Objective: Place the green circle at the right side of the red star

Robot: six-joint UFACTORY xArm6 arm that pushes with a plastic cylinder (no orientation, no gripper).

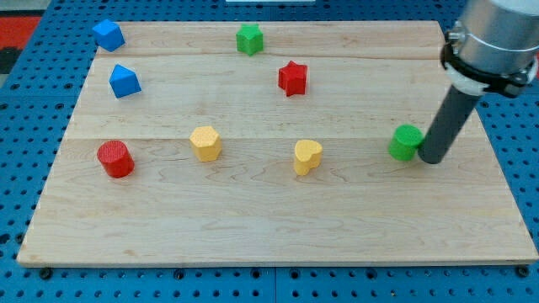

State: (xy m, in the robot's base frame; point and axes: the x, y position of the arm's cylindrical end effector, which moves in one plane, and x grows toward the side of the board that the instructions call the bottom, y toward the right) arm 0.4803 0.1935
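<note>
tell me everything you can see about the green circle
The green circle is a short, solid-looking cylinder in bright green with a flat round top, standing upright on the wooden board. It sits toward the view's right, below and to the right of the red star. My tip is directly on its right side, touching or nearly touching; the exact contact cannot be told. No other block touches it.

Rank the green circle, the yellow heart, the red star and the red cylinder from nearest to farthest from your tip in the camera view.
From my tip:
1. Green circle, right beside it on the view's left.
2. Yellow heart, board's middle.
3. Red star, up toward the view's top.
4. Red cylinder, far at the view's left.
</note>
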